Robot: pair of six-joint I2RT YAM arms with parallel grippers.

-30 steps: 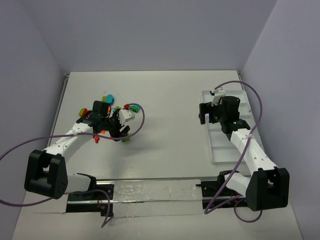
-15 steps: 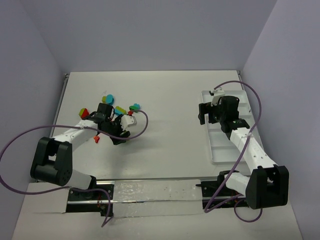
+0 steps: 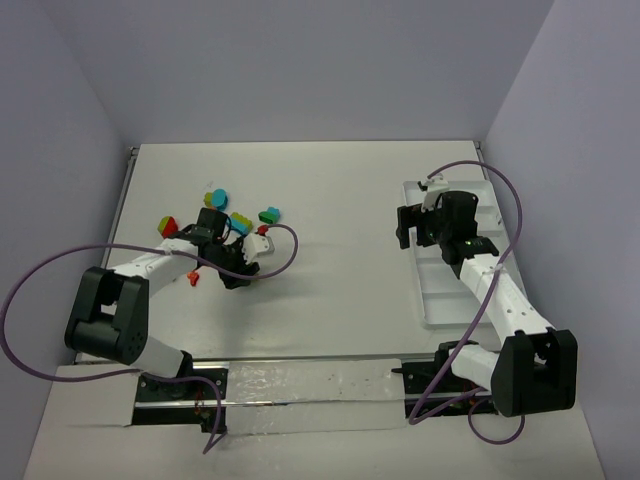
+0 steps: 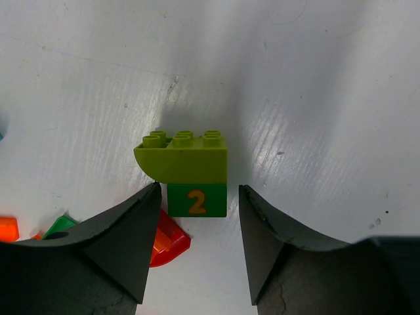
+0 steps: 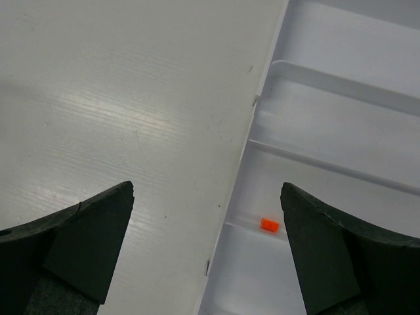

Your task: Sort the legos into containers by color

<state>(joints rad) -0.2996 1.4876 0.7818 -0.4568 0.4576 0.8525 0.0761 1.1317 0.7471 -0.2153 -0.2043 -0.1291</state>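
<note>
The left gripper (image 4: pixel 199 197) is down at the table (image 3: pixel 350 200) on the left side of the scene, at the near edge of a loose cluster of bricks (image 3: pixel 240 222). Its jaws stand partly open, one on each side of a dark green brick (image 4: pixel 197 200) marked with an orange 2. A thin strip of table shows between each fingertip and this brick, so nothing is gripped. A lime green brick (image 4: pixel 184 157) with a curved side and studs along its far edge touches the far edge of the dark green one; whether the two are snapped together cannot be told. A red brick (image 4: pixel 169 241) lies just beside the finger (image 4: pixel 111 243) on the left of the wrist view, partly hidden by it. An orange brick (image 4: pixel 8 228) and a sliver of another green brick (image 4: pixel 59 225) show at the left edge of that view. Seen from above, a teal brick (image 3: pixel 216 198) lies at the far end of the cluster, with a green one (image 3: pixel 268 214) to its right and a red and lime pair (image 3: pixel 168 225) at the left

The right gripper (image 5: pixel 207 210) hangs well apart from all this, on the right side, over the left rim of the white tray (image 5: pixel 341 111). Its jaws are spread wide and hold nothing. One small orange piece (image 5: pixel 269 224) lies in a tray compartment, against a divider
</note>
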